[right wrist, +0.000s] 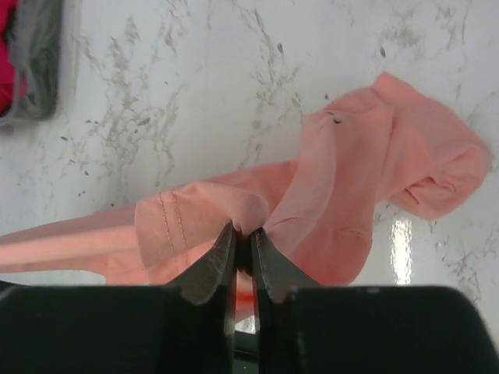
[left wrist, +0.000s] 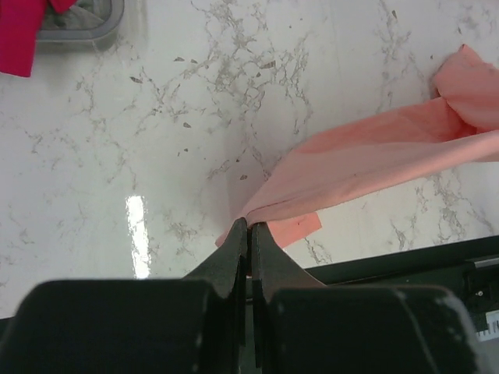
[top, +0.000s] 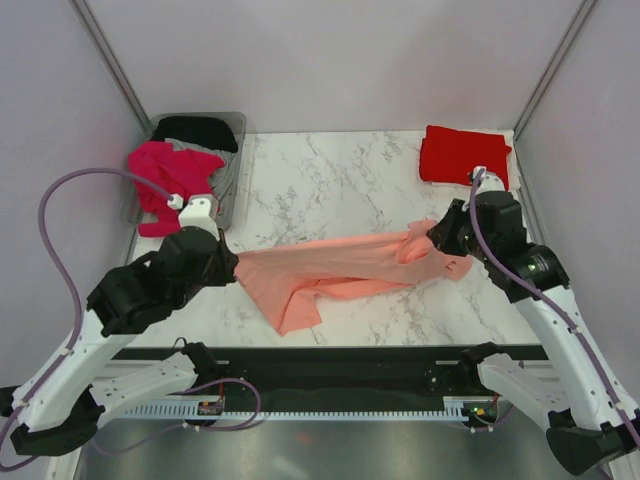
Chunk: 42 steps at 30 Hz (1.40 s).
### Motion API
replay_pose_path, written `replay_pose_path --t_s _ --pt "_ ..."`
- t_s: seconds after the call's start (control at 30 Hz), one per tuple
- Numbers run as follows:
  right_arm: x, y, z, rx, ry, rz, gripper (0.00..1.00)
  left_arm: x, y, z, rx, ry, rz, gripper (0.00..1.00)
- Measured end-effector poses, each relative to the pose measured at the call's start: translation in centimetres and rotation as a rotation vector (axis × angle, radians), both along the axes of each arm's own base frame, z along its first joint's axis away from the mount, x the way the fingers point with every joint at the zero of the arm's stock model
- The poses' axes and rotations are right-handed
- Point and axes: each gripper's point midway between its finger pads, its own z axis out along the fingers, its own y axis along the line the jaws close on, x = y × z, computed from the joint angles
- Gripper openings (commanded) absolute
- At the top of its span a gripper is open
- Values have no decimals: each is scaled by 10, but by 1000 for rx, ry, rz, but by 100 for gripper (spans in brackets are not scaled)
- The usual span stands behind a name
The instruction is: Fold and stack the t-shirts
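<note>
A salmon pink t-shirt (top: 340, 272) is stretched across the middle of the marble table between my two grippers. My left gripper (top: 228, 266) is shut on its left end, seen pinched in the left wrist view (left wrist: 249, 224). My right gripper (top: 440, 236) is starting to open at its right end, with cloth bunched at the tips in the right wrist view (right wrist: 243, 227). A folded bright red t-shirt (top: 462, 154) lies at the far right. A magenta t-shirt (top: 170, 180) hangs over the bin's edge, and a black one (top: 200, 131) lies inside it.
A clear grey plastic bin (top: 236, 170) stands at the far left. The table's near edge meets a black rail (top: 340, 362). Grey walls close in the left, right and back sides.
</note>
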Motion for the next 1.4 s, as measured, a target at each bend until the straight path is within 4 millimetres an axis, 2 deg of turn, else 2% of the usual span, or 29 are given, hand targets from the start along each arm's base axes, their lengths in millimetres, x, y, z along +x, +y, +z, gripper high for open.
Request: replay_pose_path --t_s 0.03,0.07,0.1,0.17,0.2,0.23,0.27,0.33,0.43,0.5,0.53,0.67,0.77,0.9,1.07,1.27,1.4 --pt "0 1 -13 -1 28 -3 67 0 -2 -8 10 15 -6 2" --pt "2 1 -34 -8 76 -11 81 1 -6 -22 27 40 -13 2" --pt "3 1 -65 -34 150 -13 88 0 -9 -41 58 84 -23 2" --pt "-3 -1 -120 -93 316 -16 90 -3 -14 -89 144 206 -45 2" --pt "-9 -3 -148 -123 403 -17 98 -7 -16 -111 186 273 -57 2" --pt "-20 -6 -170 -144 477 -24 98 -10 -18 -132 226 337 -64 2" --pt "-32 -9 -183 -158 526 -29 98 -13 -18 -145 253 378 -68 2" --pt "-46 -11 -182 -144 535 -46 98 -19 -17 -163 284 435 -74 2" --pt "-43 -5 -156 -59 421 -72 93 -16 -18 -162 269 421 -64 2" --pt "-44 1 -150 -10 371 -76 86 -12 -19 -161 257 410 -54 2" --pt "-47 4 -154 5 367 -73 84 -10 -19 -161 254 408 -49 2" --pt "-78 21 -193 -23 475 -12 81 -6 -23 -165 236 397 -48 2" --pt "-88 36 -205 -77 517 47 79 -7 -21 -171 241 402 -47 2" --pt "-78 48 -207 -134 513 58 78 -7 -22 -166 216 376 -49 2" --pt "-60 47 -213 -189 496 19 75 -8 -20 -158 175 337 -48 2" --pt "-60 45 -215 -210 478 9 70 -7 -20 -156 162 325 -42 2" --pt "-68 44 -221 -218 482 18 67 -7 -20 -156 162 324 -42 2"
